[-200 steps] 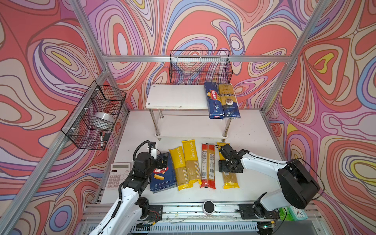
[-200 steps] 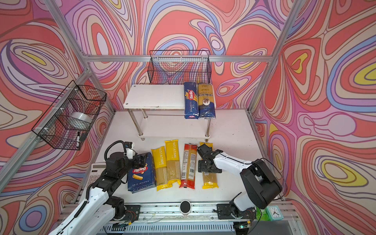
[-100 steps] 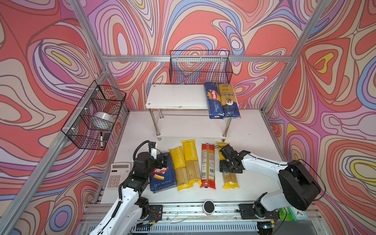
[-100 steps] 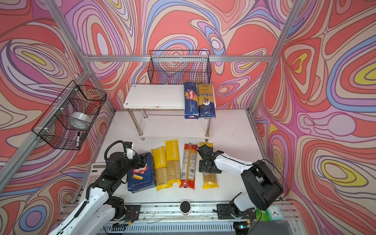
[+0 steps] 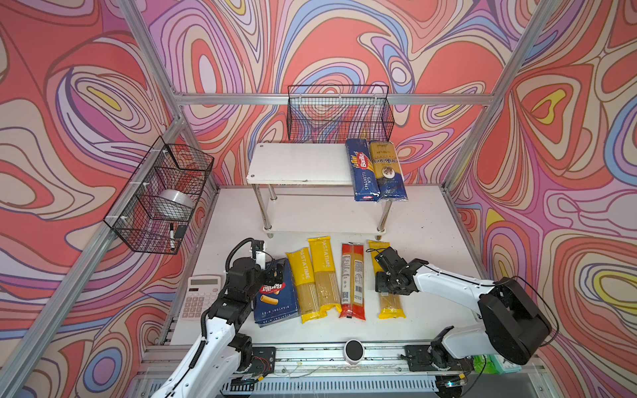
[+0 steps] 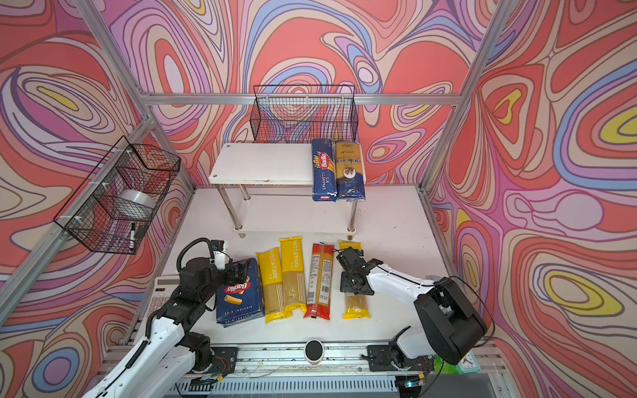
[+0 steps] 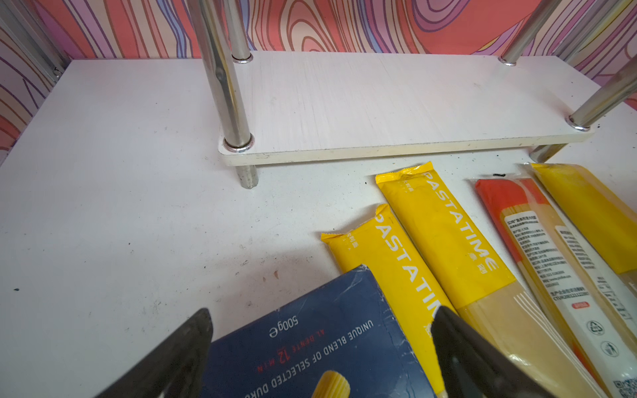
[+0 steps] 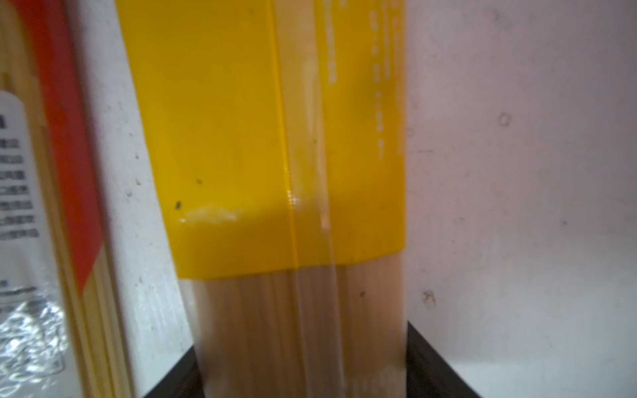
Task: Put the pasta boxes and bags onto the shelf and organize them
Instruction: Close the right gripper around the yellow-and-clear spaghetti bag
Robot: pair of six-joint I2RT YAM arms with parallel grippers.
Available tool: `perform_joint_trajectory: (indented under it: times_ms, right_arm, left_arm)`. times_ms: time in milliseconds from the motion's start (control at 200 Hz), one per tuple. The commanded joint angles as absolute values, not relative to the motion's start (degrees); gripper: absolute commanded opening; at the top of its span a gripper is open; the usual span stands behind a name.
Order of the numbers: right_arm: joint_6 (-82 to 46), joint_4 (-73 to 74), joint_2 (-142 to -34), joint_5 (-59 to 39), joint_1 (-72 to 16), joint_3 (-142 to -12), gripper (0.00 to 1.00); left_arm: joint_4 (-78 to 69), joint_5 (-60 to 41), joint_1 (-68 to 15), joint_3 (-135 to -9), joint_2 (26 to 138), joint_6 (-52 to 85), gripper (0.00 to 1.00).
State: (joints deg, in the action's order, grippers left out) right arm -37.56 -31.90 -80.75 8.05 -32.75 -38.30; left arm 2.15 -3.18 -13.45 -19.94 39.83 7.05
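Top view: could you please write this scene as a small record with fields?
shelf top: spaghetti box, gold-navy bag, side by side at right end
table: rigatoni box, two yellow bags, red bag, third yellow bag, in a row
left gripper: above rigatoni box; open, empty
right gripper: astride third yellow bag; grip unclear

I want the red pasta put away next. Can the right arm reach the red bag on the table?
Probably yes. The red bag lies uncovered just beside the rightmost yellow bag that the right gripper straddles, but that gripper looks busy there.
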Motion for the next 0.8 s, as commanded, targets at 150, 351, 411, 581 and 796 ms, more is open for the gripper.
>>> perform_joint_trajectory:
  times_ms: [150,351,411,581,796]
  right_arm:
    - [-39.9,-33.1,-79.3,6.4,-33.0,-36.0,0.59]
    - [-40.6,-32.6,-78.8,6.5,-33.1,-35.7,0.51]
    - [-40.8,-32.4,-78.5,6.6,-33.1,-35.6,0.48]
    - [-41.1,-33.0,-77.5,7.6,-33.2,-35.8,0.39]
    - [-41.4,-34.0,-75.4,7.9,-33.1,-36.5,0.21]
  left_arm:
    - [3.2,-3.1,-13.2,-20.9,39.8,6.5,1.00]
    - [3.2,-3.2,-13.2,-20.9,39.8,6.6,1.00]
    - [3.3,-3.1,-13.2,-20.9,39.7,6.6,1.00]
    - [3.2,-2.9,-13.2,-20.9,39.7,6.6,1.00]
    - [3.3,-3.1,-13.2,-21.1,40.3,6.7,1.00]
